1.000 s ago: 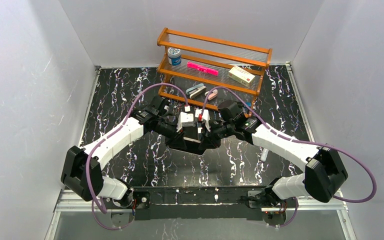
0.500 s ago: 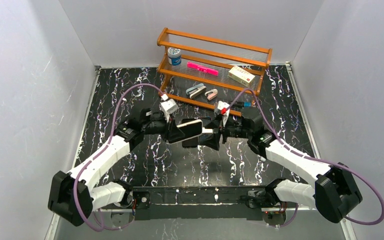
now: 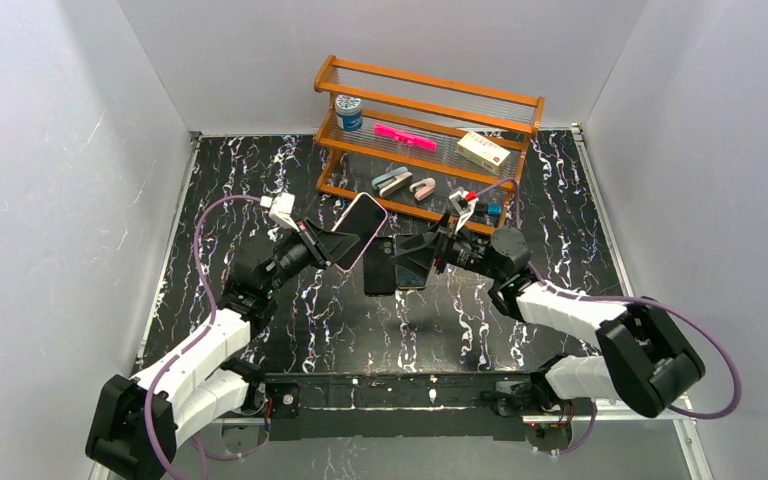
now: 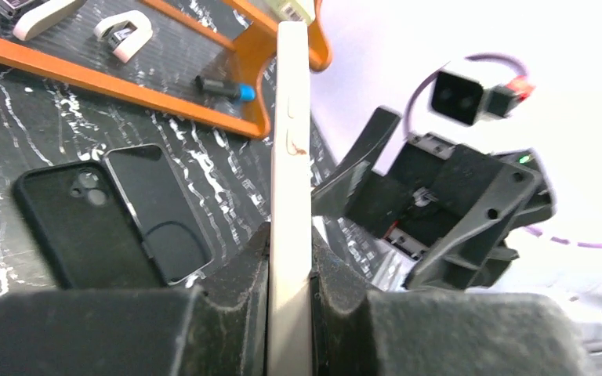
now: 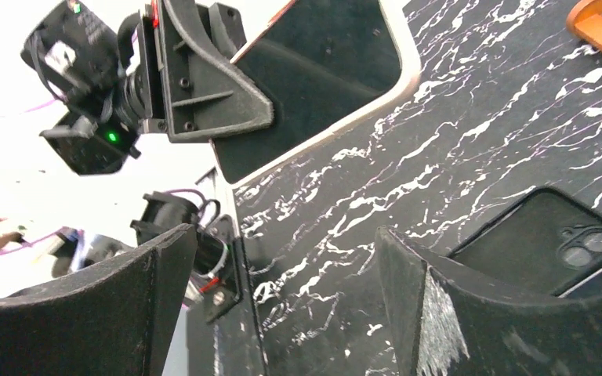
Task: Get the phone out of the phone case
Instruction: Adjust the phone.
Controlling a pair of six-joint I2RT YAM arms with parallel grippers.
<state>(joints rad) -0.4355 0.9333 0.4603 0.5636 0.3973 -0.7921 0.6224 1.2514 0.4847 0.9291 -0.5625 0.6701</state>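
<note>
Phone (image 4: pixel 291 117) out of its case, clamped edge-on in the left gripper (image 4: pixel 290 243) and held off the table (image 3: pixel 220 200).
The left arm is stretched forward with the wrist raised and the phone tilted. The right gripper (image 5: pixel 282 243) is held up, fingers spread with nothing between them, aimed at the left one. Counted: one phone; one phone case (image 4: pixel 78 227) lying on the table; one glossy black slab (image 4: pixel 161 211) just beside it, kind not discernible.
</note>
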